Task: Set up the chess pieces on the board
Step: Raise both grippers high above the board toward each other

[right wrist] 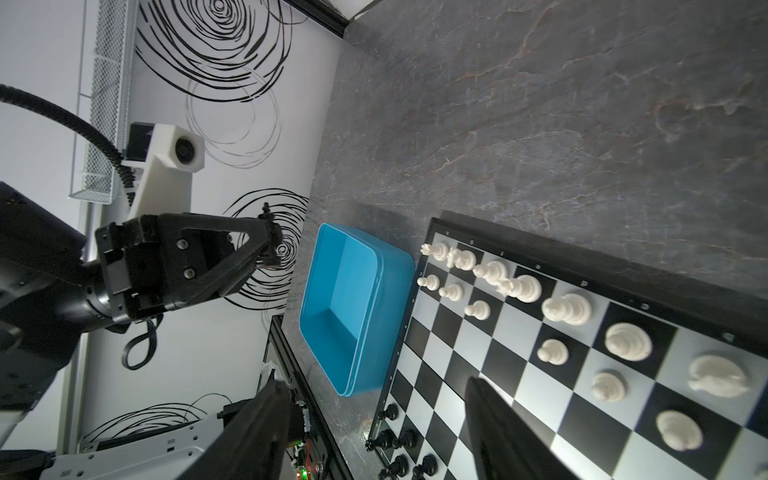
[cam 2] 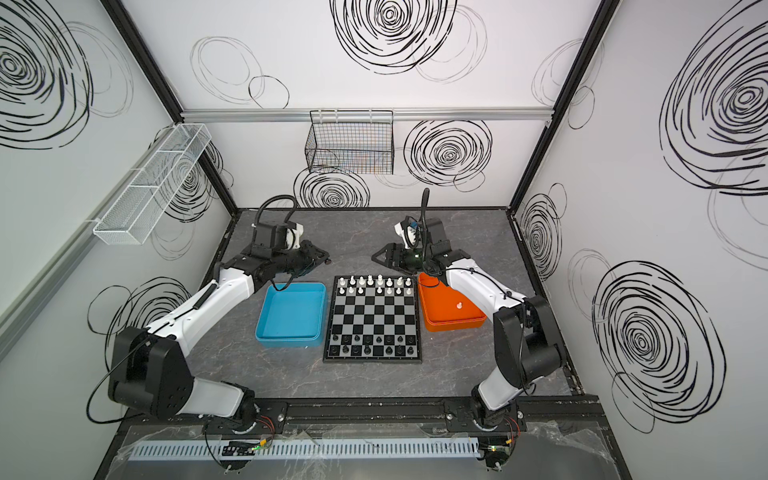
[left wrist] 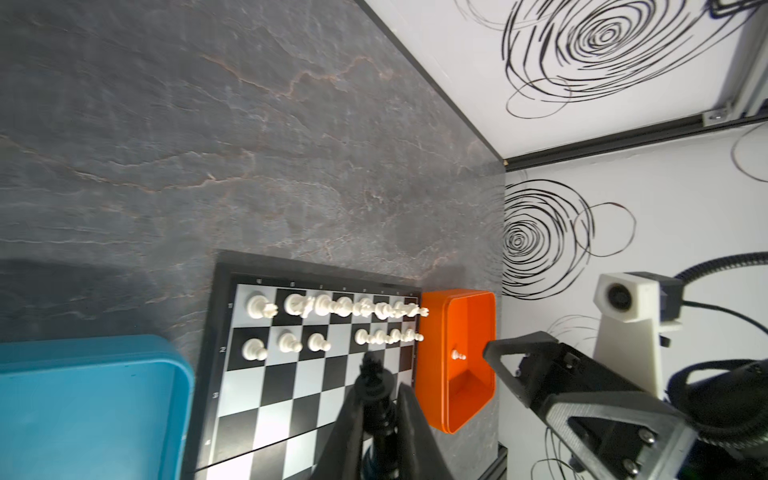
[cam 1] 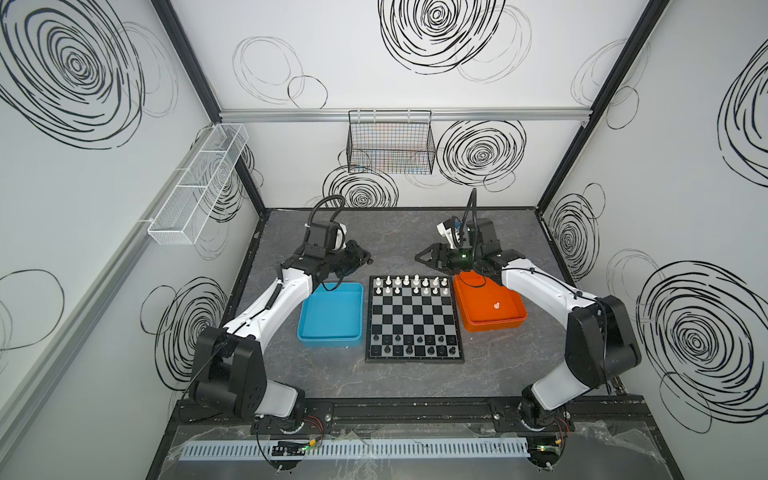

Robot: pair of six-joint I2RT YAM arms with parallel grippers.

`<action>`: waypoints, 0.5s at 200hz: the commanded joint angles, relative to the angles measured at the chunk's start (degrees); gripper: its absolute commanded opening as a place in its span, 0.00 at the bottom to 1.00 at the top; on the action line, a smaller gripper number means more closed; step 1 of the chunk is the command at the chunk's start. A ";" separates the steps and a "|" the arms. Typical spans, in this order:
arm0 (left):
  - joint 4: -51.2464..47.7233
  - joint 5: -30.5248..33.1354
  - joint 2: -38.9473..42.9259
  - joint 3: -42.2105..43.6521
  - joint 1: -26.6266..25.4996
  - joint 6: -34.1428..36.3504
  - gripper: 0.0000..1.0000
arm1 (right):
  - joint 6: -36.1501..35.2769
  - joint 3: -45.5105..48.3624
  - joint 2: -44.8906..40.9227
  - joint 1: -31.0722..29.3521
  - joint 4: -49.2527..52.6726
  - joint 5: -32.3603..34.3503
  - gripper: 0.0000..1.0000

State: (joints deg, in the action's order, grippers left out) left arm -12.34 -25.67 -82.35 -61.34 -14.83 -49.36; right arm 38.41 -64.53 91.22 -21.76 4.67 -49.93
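Observation:
The board [cam 1: 413, 316] lies at the table's middle between two trays. Several white chess pieces [cam 1: 411, 284] stand on its two far rows, and several black ones [cam 1: 411, 347] on its two near rows. My left gripper [left wrist: 380, 399] is shut on a tall black piece [left wrist: 376, 384] with a crowned top. It hovers beyond the board's far left corner [cam 1: 365, 259]. My right gripper [right wrist: 374, 424] stands open and empty beyond the far right corner [cam 1: 419, 257]. One white pawn [cam 1: 496, 306] lies in the orange tray [cam 1: 469, 322].
The blue tray [cam 1: 332, 318], left of the board, holds nothing. The two grippers face each other above the bare table behind the board, a short gap apart. A black wire basket [cam 1: 390, 143] hangs on the back wall and a white one [cam 1: 199, 187] on the left wall.

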 commanded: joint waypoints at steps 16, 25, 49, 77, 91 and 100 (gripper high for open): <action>14.83 -1.69 2.77 3.43 -2.05 -9.42 0.18 | 6.81 0.08 -1.00 -2.80 -9.89 -3.45 0.72; 16.26 -1.63 3.02 3.68 -2.43 -10.20 0.18 | 7.90 0.03 -0.83 -3.36 -11.41 -3.59 0.72; 19.66 -1.68 3.41 4.14 -3.14 -12.63 0.18 | 10.37 -0.07 -0.10 -4.77 -14.88 -4.23 0.72; 22.93 -2.45 3.42 5.26 -3.29 -15.59 0.18 | 12.37 -0.07 0.70 -6.15 -17.97 -5.12 0.72; 23.55 -2.63 3.25 5.49 -3.54 -16.24 0.18 | 13.07 -0.24 0.92 -6.70 -19.08 -5.42 0.72; 24.44 -2.76 3.24 5.78 -3.69 -16.83 0.18 | 13.42 -0.33 1.17 -6.92 -19.84 -5.73 0.72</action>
State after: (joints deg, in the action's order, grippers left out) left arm 5.69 -27.33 -80.14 -56.58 -18.02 -62.81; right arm 48.99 -64.45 91.64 -27.88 -9.80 -53.91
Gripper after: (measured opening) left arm 0.184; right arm 0.721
